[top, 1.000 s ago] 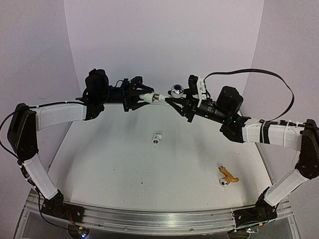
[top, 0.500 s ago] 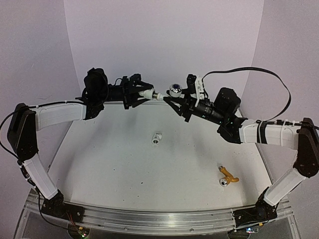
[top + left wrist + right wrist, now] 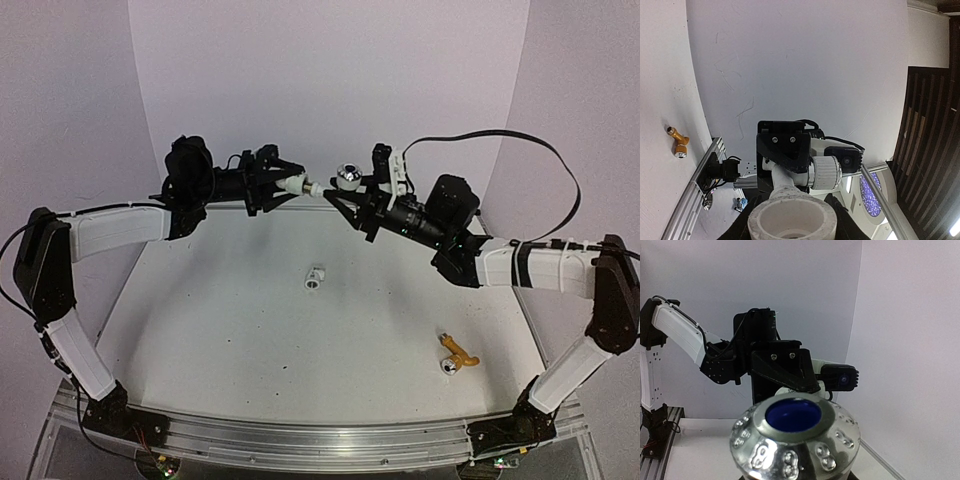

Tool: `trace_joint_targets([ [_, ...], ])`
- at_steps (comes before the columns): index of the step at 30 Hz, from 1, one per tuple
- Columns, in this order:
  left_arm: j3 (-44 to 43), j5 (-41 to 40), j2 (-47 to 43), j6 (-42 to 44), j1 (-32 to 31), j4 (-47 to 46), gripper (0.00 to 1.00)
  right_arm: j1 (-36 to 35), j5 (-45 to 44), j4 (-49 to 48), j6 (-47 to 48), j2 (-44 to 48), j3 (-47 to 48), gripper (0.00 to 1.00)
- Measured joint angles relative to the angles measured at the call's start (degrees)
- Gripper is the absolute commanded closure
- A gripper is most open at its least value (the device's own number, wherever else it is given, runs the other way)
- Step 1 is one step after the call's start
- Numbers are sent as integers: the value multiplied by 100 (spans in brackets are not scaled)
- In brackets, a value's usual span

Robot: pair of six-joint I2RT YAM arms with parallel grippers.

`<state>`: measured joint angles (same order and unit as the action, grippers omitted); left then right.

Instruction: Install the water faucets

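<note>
Aloft at far centre, the left gripper (image 3: 278, 186) clamps a white pipe fitting (image 3: 294, 185) and the right gripper (image 3: 343, 198) clamps the white faucet (image 3: 347, 178), ends aligned for threading, while the yellow-gold faucet (image 3: 457, 354) lies at near right.

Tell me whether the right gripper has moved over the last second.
Yes. Top view: the right gripper has drifted slightly left and up-frame, against the white fitting on the table.

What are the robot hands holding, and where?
The left gripper holds a white pipe fitting by its wide end; the right gripper, the white faucet below its silvery knob.
</note>
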<state>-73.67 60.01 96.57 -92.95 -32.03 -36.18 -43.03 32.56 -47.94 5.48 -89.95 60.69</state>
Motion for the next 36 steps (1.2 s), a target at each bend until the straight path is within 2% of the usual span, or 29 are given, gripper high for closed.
trace_joint_targets([
  [13, 186, -22, -190, 149, 157, -107, 100, 24, 251, 404, -229, -315, 592, 100],
  [26, 256, 9, -201, 166, 142, -138, 100, 52, 413, 623, -468, -365, 754, 100],
  [36, 256, -22, -203, 669, 201, -136, 100, 105, 481, 328, -1550, -625, 848, 100],
])
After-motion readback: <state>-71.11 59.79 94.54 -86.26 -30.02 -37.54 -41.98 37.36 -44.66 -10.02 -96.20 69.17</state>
